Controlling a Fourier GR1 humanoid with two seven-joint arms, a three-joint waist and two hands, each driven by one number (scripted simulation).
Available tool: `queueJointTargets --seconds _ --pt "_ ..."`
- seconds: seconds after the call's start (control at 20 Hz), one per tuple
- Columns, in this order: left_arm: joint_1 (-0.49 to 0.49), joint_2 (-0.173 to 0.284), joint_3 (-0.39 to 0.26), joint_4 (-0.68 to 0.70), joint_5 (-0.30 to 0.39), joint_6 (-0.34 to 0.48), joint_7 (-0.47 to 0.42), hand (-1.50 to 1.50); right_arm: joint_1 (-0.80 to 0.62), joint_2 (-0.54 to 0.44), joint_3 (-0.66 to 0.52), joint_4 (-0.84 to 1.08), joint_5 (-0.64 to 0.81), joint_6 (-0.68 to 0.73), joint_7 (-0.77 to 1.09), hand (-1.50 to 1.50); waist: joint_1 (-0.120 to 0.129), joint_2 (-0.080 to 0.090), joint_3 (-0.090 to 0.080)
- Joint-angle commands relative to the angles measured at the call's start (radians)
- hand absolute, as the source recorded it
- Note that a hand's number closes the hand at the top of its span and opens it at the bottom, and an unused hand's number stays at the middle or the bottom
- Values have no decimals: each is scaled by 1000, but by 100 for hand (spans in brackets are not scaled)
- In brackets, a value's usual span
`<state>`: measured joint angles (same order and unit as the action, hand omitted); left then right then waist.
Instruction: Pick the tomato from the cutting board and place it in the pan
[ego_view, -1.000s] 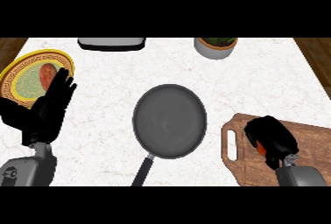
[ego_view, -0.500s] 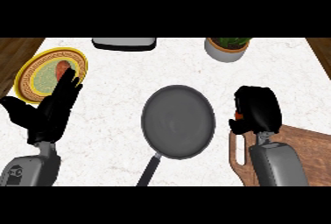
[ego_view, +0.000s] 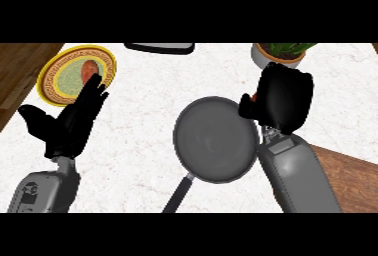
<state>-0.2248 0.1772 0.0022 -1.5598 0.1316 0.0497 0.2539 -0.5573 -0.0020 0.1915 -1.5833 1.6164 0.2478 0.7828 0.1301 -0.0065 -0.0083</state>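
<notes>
A dark grey pan (ego_view: 214, 140) lies in the middle of the white counter, its black handle pointing toward the lower edge. My right hand (ego_view: 282, 99) hovers just right of the pan's rim, fingers curled round the red tomato (ego_view: 253, 97), of which only a sliver shows at the hand's left side. The wooden cutting board (ego_view: 353, 175) sits at the lower right, partly hidden by my right forearm. My left hand (ego_view: 70, 122) rests open at the left, fingers up.
A yellow-rimmed plate (ego_view: 74, 75) with food lies at the upper left, behind my left hand. A potted plant (ego_view: 280, 51) stands at the top right, close to my right hand. A dark tray (ego_view: 160, 47) shows at the top edge.
My right hand has lifted off the cutting board with the tomato and moved up and left to the pan's right rim. The view has shifted; the left hand stays open.
</notes>
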Motion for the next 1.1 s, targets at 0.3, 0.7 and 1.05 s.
queueJointTargets --seconds 0.3,0.7,1.05 --pt "-30 -1 -4 36 -4 -13 -14 0 -251 2 177 106 -60 31 602 150 11 15 4" --pt "-28 -9 21 19 -4 27 9 0 -213 1 256 166 -87 -129 703 150 -49 10 8" --pt "17 -17 29 18 -29 49 -36 0 -84 1 340 190 -141 -324 686 150 -93 11 9"
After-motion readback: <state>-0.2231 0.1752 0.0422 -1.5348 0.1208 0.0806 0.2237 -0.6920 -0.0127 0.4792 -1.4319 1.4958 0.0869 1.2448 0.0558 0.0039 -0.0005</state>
